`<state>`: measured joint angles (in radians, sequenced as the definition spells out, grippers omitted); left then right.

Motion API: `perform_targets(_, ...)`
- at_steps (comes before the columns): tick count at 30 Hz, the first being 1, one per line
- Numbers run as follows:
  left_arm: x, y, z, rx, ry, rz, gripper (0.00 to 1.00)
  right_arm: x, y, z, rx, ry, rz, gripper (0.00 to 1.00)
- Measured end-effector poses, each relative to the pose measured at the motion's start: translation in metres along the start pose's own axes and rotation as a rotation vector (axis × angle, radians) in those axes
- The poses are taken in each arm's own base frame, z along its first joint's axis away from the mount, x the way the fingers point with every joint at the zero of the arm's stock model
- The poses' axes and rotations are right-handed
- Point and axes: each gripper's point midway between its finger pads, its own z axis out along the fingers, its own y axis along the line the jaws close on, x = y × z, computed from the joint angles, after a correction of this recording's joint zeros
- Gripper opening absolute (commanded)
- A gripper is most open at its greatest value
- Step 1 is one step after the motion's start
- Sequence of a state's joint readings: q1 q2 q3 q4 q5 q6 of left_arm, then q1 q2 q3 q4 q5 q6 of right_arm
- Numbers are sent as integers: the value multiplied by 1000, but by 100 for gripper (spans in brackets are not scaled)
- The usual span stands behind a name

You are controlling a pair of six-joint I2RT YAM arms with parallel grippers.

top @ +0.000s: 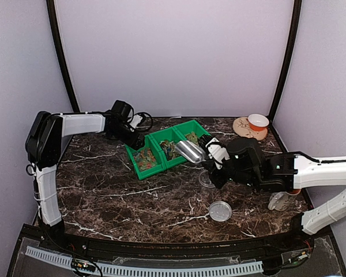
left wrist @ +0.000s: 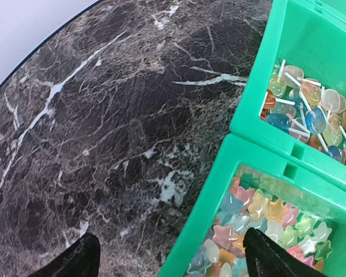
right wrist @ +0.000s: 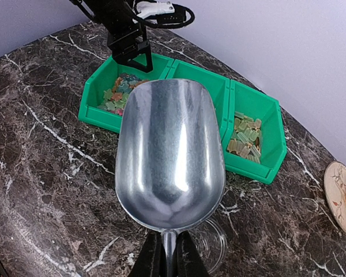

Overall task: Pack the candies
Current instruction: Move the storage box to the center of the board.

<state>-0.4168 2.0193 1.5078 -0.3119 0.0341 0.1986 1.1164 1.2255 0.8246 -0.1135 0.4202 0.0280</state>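
The right claw [right wrist: 169,261] is clenched on the thin handle of a metal scoop [right wrist: 170,156]. The bowl of the scoop points to 12 o'clock in the wrist view, over the dark marble worktop [right wrist: 40,173]. Just beneath the handle, at 5 o'clock of the bowl, stands a small clear jar [right wrist: 212,245]. Beyond the scoop's tip sits a row of three green bins [right wrist: 98,115] holding the candies [right wrist: 118,95]. Star-shaped ones fill the bin at 11 o'clock and yellowish-green ones the bin at 2 o'clock. The middle bin is mostly hidden behind the scoop.

The left claw [left wrist: 176,262] is released, its fingers wide apart. They straddle the wall of the end bin, one fingertip over bare marble and the other over the star candies. Whether either touches, I cannot tell. At 2 o'clock in that view, the next bin holds candies on white sticks.

From above, a round lid [top: 220,211] lies at 6 o'clock of the jar, and an orange-and-white cup [top: 258,122] sits on a plate [top: 241,127] at the worktop's 1 o'clock corner.
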Motion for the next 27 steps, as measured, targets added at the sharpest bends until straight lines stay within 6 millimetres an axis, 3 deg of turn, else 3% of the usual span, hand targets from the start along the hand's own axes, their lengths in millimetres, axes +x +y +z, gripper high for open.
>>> perform_targets(5,-6,-7,16,62,2,20,74,-3,-3,-7,-1,-8,19,0)
perform_targets(10,2,-13,27,97,32,23,63,4,-1,-8,-12,21,20,0)
perform_targets(16,4,-15,27,114,41,19,50,6,1,-8,-24,31,21,0)
perform_targets(19,6,-16,27,120,48,7,35,2,1,-9,-28,23,25,1)
perform_targets(23,9,-17,26,129,64,-18,33,1,3,-8,-34,22,25,1)
perform_targets(27,14,-21,22,144,79,-45,21,0,6,-4,-43,28,22,1)
